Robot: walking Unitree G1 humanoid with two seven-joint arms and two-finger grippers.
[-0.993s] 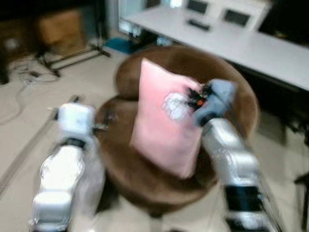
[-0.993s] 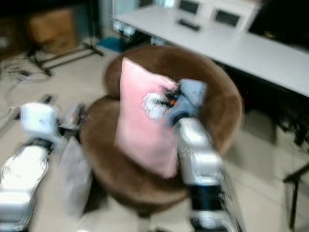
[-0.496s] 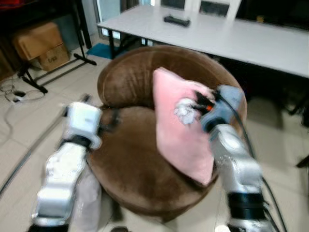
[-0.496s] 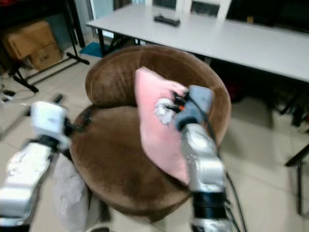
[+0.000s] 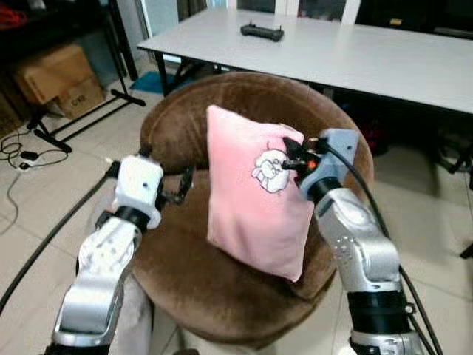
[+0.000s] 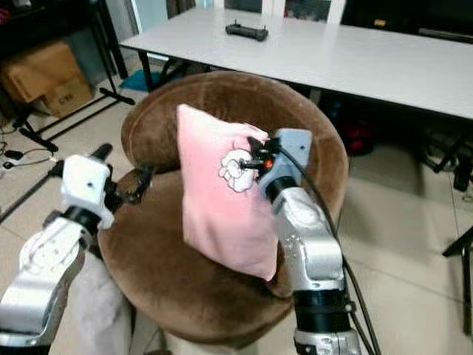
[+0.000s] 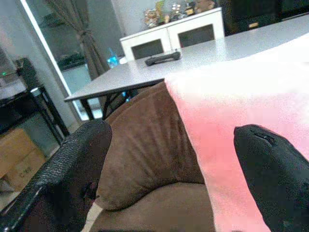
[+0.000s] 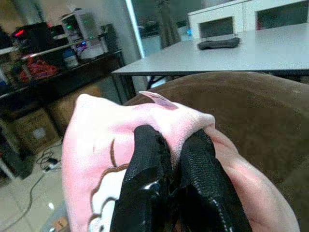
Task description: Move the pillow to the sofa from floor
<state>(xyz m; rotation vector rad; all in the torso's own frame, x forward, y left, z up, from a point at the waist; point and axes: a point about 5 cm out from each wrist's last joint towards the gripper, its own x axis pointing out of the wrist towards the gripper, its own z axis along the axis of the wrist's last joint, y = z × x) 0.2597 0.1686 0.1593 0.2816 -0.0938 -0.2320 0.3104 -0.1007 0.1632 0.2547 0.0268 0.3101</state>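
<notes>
Since a moment ago, the pillow (image 5: 255,194) has swung a little left over the brown sofa (image 5: 222,274). Right gripper (image 5: 290,158) fingers pinch its top corner; left gripper (image 5: 177,188) fingers stand open beside it. It is off the floor but not yet released. No readable writing.

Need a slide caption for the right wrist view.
Right gripper pinching the pink pillow by its corner above the brown sofa.
</notes>
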